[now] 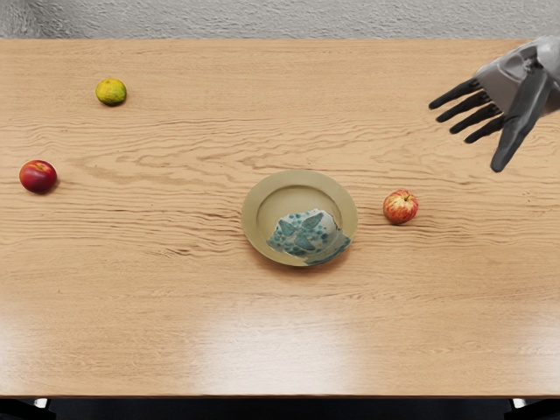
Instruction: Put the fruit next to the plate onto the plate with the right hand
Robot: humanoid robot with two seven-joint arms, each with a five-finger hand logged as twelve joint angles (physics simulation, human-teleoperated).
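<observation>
Right hand (506, 94) is hovering at the far right of the light wooden table (157, 297), dark fingers spread, gripping nothing. The target, a small red-yellow apple (400, 206), is sitting just right of the round olive ceramic plate (259, 194), not touching it. A dark red apple (38, 176) and a yellow-green citrus (111, 91) are lying well apart at left, likely distractors. No labels or writing are showing; the plate is carrying only a teal leaf pattern.

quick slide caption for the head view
Right hand open at the picture's right edge, apart from the apple lying on the table beside the plate.
</observation>
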